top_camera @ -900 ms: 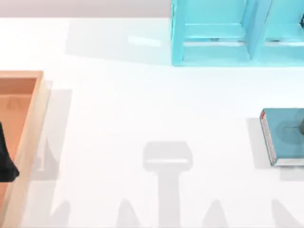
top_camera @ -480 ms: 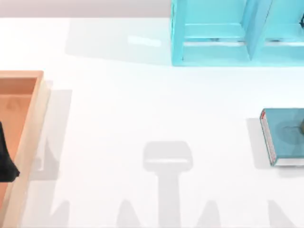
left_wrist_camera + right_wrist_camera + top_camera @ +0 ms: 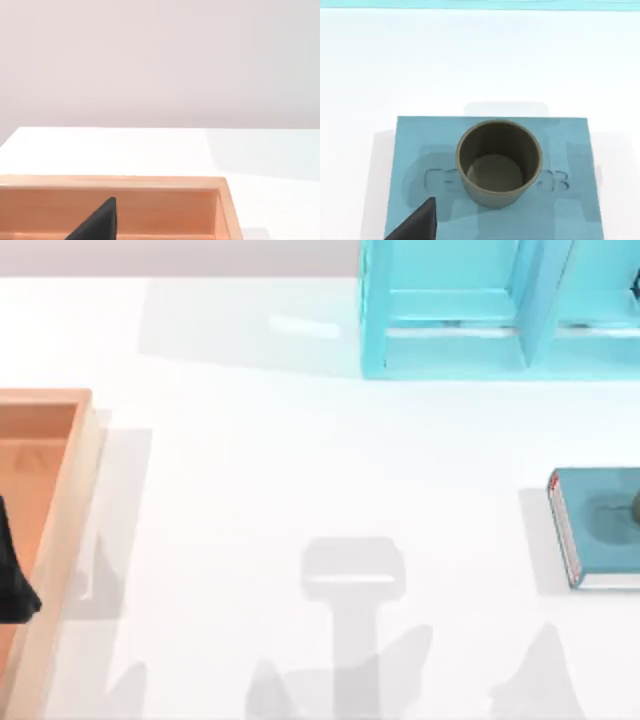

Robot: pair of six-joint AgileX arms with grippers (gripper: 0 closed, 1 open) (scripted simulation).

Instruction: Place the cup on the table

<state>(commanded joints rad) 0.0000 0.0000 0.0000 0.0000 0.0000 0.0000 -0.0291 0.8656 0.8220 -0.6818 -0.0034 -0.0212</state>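
The cup (image 3: 499, 162) is a small olive-grey cylinder with no handle. It stands upright and empty on the teal book (image 3: 420, 145), and the right wrist view looks down on it from above. One black fingertip (image 3: 420, 224) of my right arm shows at that view's edge, apart from the cup. In the top view the cup (image 3: 636, 506) is a sliver at the right edge, on the book (image 3: 598, 530). The white table (image 3: 300, 460) lies all around. My left gripper (image 3: 12, 575) hangs over the wooden tray at the far left.
An orange-brown wooden tray (image 3: 72, 490) lies along the table's left side. A light-blue shelf unit (image 3: 450, 310) stands at the back right. Arm shadows fall along the table's front edge.
The arm shadows at the front right of the table have shifted leftward and farther in. The left gripper, the book and the cup have stayed where they were.
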